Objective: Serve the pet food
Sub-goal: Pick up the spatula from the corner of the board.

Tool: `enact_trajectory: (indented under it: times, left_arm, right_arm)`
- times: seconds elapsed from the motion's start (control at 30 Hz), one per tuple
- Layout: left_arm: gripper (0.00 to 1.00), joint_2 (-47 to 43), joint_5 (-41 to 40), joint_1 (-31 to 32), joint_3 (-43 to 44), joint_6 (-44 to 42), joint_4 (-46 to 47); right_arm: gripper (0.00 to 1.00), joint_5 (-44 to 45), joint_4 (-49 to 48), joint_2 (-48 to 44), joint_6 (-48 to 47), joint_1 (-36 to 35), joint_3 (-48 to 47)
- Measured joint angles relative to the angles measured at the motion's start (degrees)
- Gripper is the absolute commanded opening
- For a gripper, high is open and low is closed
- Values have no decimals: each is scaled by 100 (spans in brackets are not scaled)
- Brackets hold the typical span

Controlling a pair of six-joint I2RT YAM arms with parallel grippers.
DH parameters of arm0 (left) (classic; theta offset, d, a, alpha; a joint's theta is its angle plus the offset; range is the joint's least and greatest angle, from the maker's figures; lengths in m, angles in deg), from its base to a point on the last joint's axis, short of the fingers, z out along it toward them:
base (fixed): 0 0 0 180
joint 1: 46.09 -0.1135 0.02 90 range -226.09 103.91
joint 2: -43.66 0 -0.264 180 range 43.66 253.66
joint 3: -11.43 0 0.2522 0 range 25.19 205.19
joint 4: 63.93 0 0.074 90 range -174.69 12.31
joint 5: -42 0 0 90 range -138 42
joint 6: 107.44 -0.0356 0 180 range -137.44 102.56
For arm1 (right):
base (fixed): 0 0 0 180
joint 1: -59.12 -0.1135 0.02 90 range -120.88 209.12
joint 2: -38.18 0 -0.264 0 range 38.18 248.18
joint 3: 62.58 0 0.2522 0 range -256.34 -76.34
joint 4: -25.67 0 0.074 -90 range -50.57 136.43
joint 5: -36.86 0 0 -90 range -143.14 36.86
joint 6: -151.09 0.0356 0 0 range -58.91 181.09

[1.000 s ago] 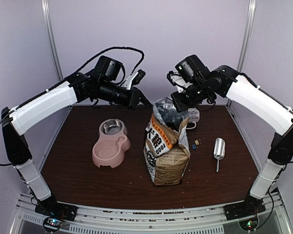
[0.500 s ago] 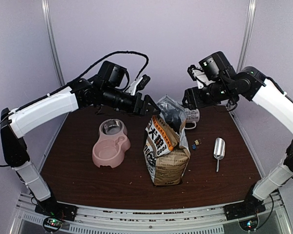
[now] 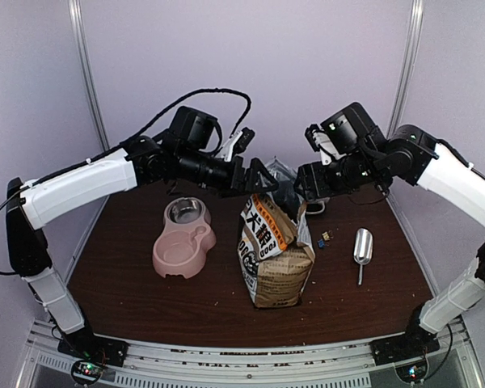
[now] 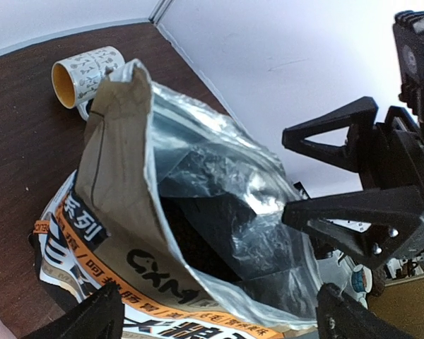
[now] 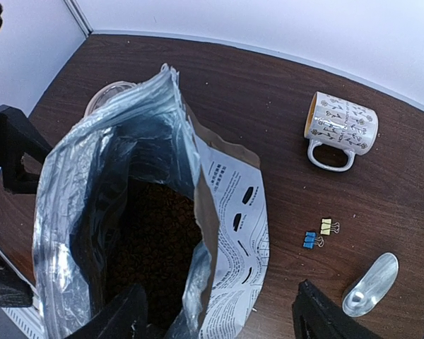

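The kraft-brown dog-food bag (image 3: 276, 259) stands upright mid-table with its foil-lined mouth spread open. Dark brown pet food (image 5: 155, 247) shows deep inside it in the right wrist view. My left gripper (image 3: 263, 179) hovers open just left of the bag's top edge, and its fingers straddle the rim of the bag (image 4: 127, 233) without touching it. My right gripper (image 3: 305, 179) is open at the bag's upper right, above the mouth, with nothing between its fingers. It also shows across the bag (image 4: 290, 175) in the left wrist view.
A pink double bowl (image 3: 183, 238) with a steel insert lies left of the bag. A silver scoop (image 3: 362, 246) rests to the right, with small binder clips (image 3: 323, 238) beside it. A patterned mug (image 5: 343, 127) lies on its side at the back.
Both grippers have gone from shut to open. The left one has slid right to the bag's rim. The right one pulled back off the bag's top and now hovers beside it.
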Motion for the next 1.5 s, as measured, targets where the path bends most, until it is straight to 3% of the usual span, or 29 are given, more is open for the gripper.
enact_trajectory:
  times: [0.17,0.43,0.6,0.67,0.8,1.23,1.27,1.3,1.4,1.5]
  left_arm:
    - [87,87,-39,2,-109,39,-52]
    - [44,151,-33,28,-149,81,-48]
    - [8,149,13,57,-190,122,-9]
    - [0,136,28,96,-192,129,26]
    - [0,33,-70,125,-203,114,-13]
    - [0,-415,-634,129,-210,-50,-715]
    - [5,-437,-678,131,-210,-68,-748]
    - [17,-450,-706,131,-210,-87,-776]
    - [64,-481,-763,129,-210,-157,-780]
    - [82,-627,-920,111,-247,-245,-737]
  right_arm:
    - [67,192,101,127,96,-160,0]
    - [57,435,240,98,238,-225,57]
    - [36,562,315,-2,284,-227,157]
    - [22,590,341,-15,339,-232,160]
    - [0,608,363,-33,387,-249,162]
    - [0,601,343,-68,396,-269,188]
    - [7,601,332,-72,396,-271,192]
    - [17,599,319,-76,393,-271,195]
    - [48,601,260,-149,356,-271,208]
    - [65,627,197,-400,332,-267,219]
